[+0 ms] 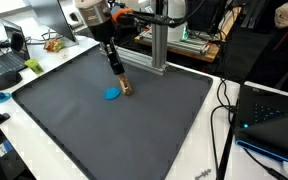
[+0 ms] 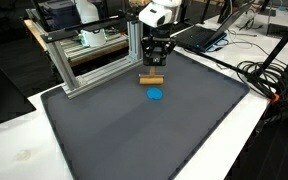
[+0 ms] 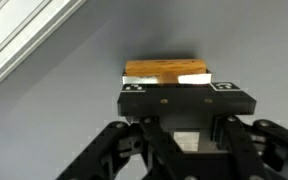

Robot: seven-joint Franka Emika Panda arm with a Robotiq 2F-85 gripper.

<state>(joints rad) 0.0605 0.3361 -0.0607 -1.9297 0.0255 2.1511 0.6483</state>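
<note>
A small wooden roller is held above the mat near the metal frame; it also shows as a tan piece under the arm. My gripper comes straight down onto it, and its fingers are closed on the roller's handle. In the wrist view the wooden roller sits just beyond the black finger bar, with my gripper around it and the fingertips themselves hidden. A flat blue disc rests on the mat near the roller, also visible as a blue disc.
A dark grey mat covers the table. An aluminium frame stands along its far edge, close behind the gripper. Laptops and cables lie off the mat's sides.
</note>
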